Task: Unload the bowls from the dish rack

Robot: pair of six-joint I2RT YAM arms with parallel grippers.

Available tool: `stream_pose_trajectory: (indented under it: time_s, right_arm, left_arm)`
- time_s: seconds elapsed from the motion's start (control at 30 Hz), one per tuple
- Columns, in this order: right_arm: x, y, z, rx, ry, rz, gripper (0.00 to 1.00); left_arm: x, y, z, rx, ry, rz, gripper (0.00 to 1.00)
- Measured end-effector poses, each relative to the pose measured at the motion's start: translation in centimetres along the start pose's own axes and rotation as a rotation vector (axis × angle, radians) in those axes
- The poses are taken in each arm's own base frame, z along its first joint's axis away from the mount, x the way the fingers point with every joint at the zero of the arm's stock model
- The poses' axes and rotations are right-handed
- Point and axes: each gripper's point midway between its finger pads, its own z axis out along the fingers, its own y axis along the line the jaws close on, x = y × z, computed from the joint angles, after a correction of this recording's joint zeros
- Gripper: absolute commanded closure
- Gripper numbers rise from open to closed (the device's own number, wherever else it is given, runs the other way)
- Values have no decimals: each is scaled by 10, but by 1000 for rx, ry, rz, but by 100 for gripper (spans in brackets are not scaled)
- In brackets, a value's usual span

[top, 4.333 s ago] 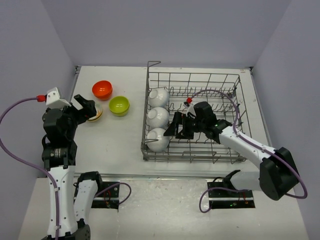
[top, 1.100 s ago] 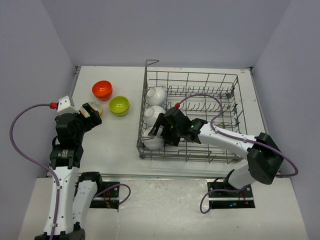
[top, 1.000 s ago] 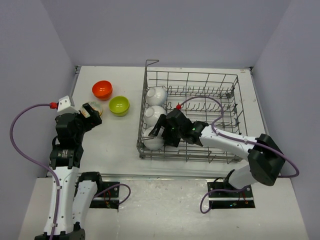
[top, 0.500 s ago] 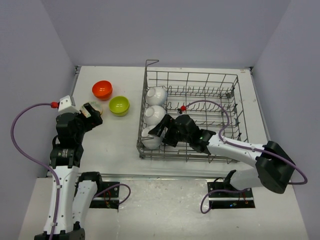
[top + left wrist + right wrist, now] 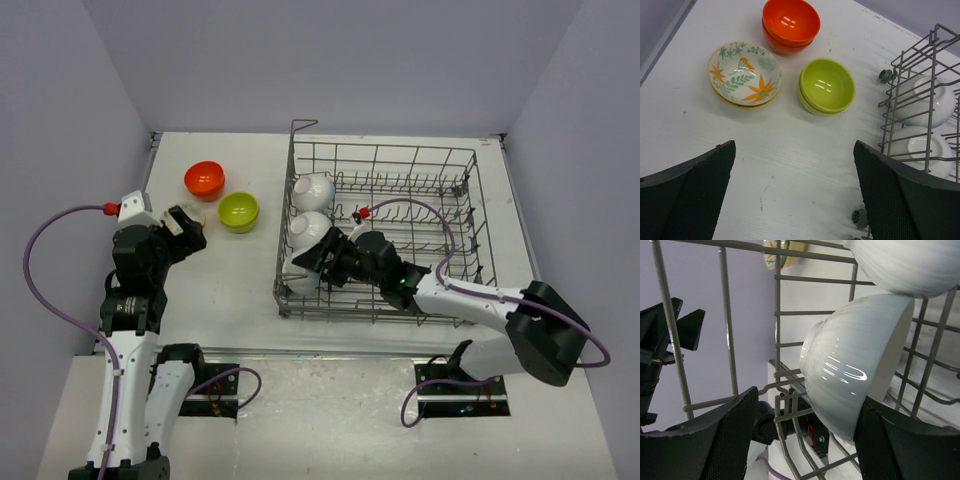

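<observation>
On edge along the left side of the grey wire dish rack (image 5: 386, 147): three glossy white, finely ribbed bowls, namely far bowl (image 5: 314, 188), middle bowl (image 5: 310, 226) and nearest bowl (image 5: 850, 370). Right gripper (image 5: 807, 397) astride the nearest bowl, fingers spread, one pad clear of it. Out on the table (image 5: 230, 290), left of the rack: orange-red stack (image 5: 790, 25), lime-green stack (image 5: 826, 85), cream flowered stack (image 5: 744, 74). Left gripper (image 5: 795, 200) on their near side, fingers wide apart, holding nothing.
</observation>
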Motion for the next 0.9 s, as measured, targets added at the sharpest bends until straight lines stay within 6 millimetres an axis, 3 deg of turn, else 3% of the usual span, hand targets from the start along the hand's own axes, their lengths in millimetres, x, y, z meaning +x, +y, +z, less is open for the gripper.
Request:
stream_pose_trajectory:
  time_s: [0.17, 0.3, 0.37, 0.4, 0.53, 0.67, 0.9]
  right_arm:
    - [0, 6, 6, -48, 1, -17, 36]
    - [3, 9, 12, -85, 16, -25, 55]
    - [5, 10, 14, -100, 24, -27, 58]
    - [6, 9, 14, -105, 26, -29, 65]
    - [6, 14, 14, -137, 23, -32, 73]
    - [8, 9, 13, -132, 31, -34, 97]
    - [11, 6, 17, -127, 47, -32, 90]
  left_arm:
    - [1, -1, 0, 8, 6, 1, 0]
    - [1, -2, 0, 9, 6, 1, 0]
    - [1, -2, 1, 9, 8, 1, 0]
    - [1, -2, 1, 9, 8, 1, 0]
    - [2, -2, 1, 10, 10, 1, 0]
    - [2, -2, 1, 11, 12, 1, 0]
    - [2, -2, 1, 12, 12, 1, 0]
